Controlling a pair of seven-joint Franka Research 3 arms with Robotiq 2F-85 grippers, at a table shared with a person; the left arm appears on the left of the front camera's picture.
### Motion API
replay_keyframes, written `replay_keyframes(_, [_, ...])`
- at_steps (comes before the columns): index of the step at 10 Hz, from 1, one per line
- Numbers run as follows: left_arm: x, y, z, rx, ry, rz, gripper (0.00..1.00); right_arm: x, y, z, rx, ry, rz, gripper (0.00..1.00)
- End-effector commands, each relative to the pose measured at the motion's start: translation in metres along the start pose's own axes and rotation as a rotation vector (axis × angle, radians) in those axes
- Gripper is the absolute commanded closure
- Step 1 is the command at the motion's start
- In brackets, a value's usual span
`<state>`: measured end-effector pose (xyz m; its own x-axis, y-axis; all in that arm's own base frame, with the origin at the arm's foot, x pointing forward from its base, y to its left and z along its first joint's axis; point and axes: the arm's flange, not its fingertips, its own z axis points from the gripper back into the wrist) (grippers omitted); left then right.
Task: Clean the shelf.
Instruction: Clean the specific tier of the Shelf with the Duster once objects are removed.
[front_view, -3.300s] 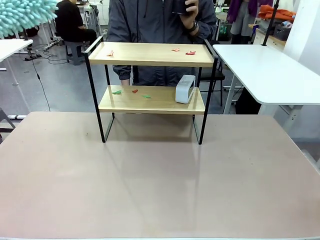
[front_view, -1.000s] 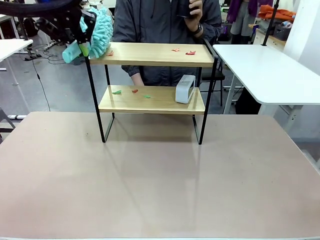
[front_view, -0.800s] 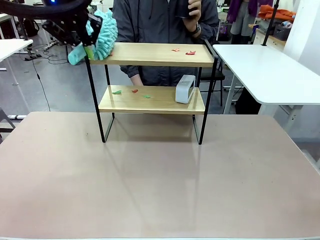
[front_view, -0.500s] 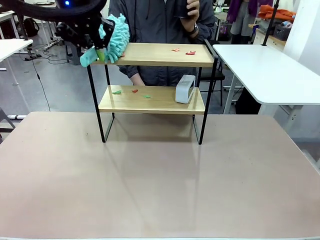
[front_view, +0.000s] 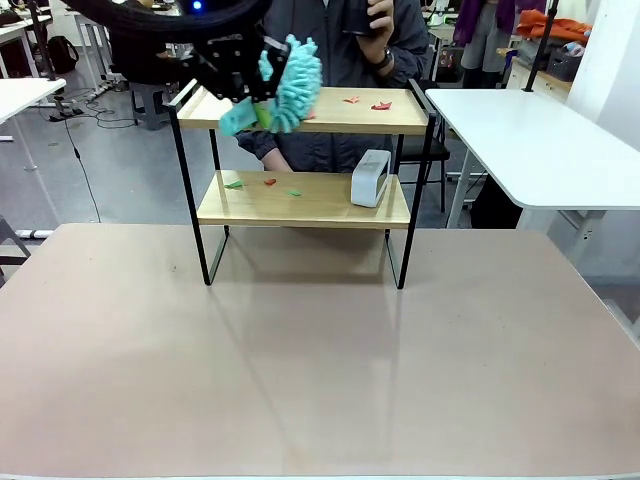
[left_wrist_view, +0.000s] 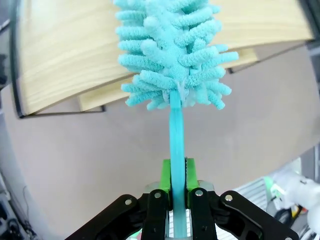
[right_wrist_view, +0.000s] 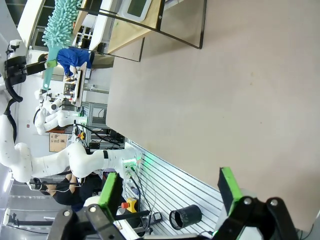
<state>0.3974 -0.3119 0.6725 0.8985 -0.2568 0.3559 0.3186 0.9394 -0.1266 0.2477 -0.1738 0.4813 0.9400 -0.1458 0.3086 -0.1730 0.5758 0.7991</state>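
Observation:
The shelf (front_view: 300, 200) stands at the far middle of the table, a black frame with two light wooden boards. My left gripper (front_view: 254, 106) hovers over the top board's left half, shut on the handle of a teal fluffy duster (front_view: 291, 80) whose head rests on that board. In the left wrist view the green pads (left_wrist_view: 165, 174) clamp the duster handle (left_wrist_view: 176, 130), and the duster head (left_wrist_view: 172, 50) lies against the top board (left_wrist_view: 65, 50). Red scraps (front_view: 381, 105) lie on the top board's right part. My right gripper (right_wrist_view: 169, 187) is open and holds nothing, over the table.
Small green and red scraps (front_view: 268, 184) and a white box-shaped device (front_view: 371, 178) sit on the lower board. A person (front_view: 330, 40) stands right behind the shelf, one hand raised. A white table (front_view: 540, 140) stands at the right. The brown table (front_view: 320, 360) is bare in front.
My left arm has carried the duster rightward along the top board, from the shelf's left end toward its middle. The pale scrap at the left end is no longer seen there.

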Motion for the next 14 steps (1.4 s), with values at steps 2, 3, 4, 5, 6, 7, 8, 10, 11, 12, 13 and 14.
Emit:
replay_keyframes(2, [0.005,0.007,0.008,-0.161,0.035,-0.130,0.88,0.002,0.001,0.000,0.023,-0.014,0.024,0.00])
replay_keyframes(3, [0.004,0.006,0.007,-0.172,0.041,-0.199,0.88,0.002,0.001,0.000,0.023,-0.014,0.024,0.00])
replay_keyframes(4, [0.001,0.006,0.004,-0.154,0.054,-0.256,0.88,0.002,0.001,0.000,0.023,-0.014,0.024,0.00])
replay_keyframes(5, [-0.003,0.007,0.004,-0.162,0.057,-0.304,0.88,0.002,0.001,0.000,0.023,-0.014,0.024,0.00])
replay_keyframes(6, [-0.004,0.012,0.006,-0.170,0.059,-0.343,0.88,0.002,0.001,0.000,0.023,-0.014,0.024,0.00])
replay_keyframes(7, [-0.004,0.019,0.009,-0.208,0.064,-0.397,0.88,0.002,0.001,0.000,0.023,-0.014,0.024,0.00])
replay_keyframes(8, [-0.006,0.028,0.015,-0.270,0.081,-0.460,0.88,0.002,0.001,0.000,0.023,-0.014,0.024,0.00])
replay_keyframes(10, [-0.009,0.042,0.021,-0.323,0.090,-0.551,0.88,0.002,0.001,0.000,0.023,-0.014,0.024,0.00])
replay_keyframes(11, [-0.011,0.050,0.023,-0.343,0.105,-0.592,0.88,0.002,0.001,0.000,0.023,-0.014,0.024,0.00])
replay_keyframes(12, [-0.014,0.065,0.025,-0.304,0.089,-0.628,0.88,0.002,0.001,0.000,0.023,-0.014,0.024,0.00])
replay_keyframes(13, [-0.018,0.079,0.028,-0.306,0.085,-0.681,0.88,0.002,0.001,0.000,0.023,-0.014,0.024,0.00])
replay_keyframes(14, [-0.021,0.093,0.033,-0.309,0.074,-0.708,0.88,0.002,0.001,0.000,0.023,-0.014,0.024,0.00])
